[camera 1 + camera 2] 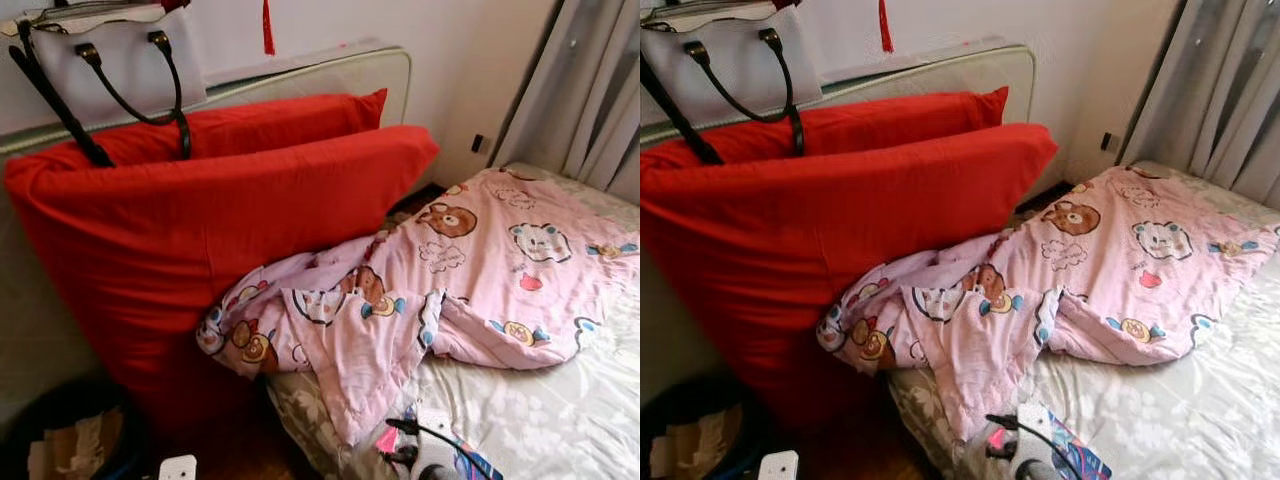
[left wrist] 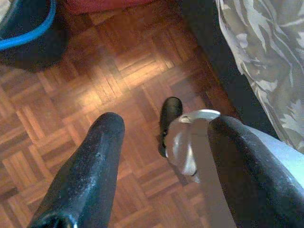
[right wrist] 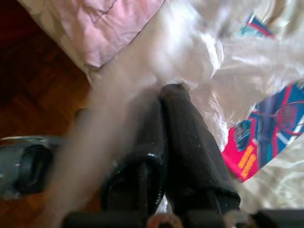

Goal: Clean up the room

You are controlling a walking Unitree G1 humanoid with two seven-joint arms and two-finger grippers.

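My right gripper (image 3: 164, 90) hangs over the near corner of the bed, shut on a crumpled white plastic bag (image 3: 190, 52). A red and blue printed part of the bag shows over the flowered sheet (image 1: 560, 410). From the head, the bag (image 1: 1032, 420) sits at the bottom edge. A pink cartoon quilt (image 1: 480, 270) lies rumpled across the bed. My left gripper (image 2: 166, 121) hangs open over the parquet floor (image 2: 109, 71), holding nothing.
Two big red pillows (image 1: 200, 220) lean on the headboard, with a white handbag (image 1: 110, 60) on top. A dark bin with a blue rim (image 1: 60, 420) holding cardboard stands on the floor at the left, the white top of my left arm showing beside it. Curtains (image 1: 600, 90) hang at the right.
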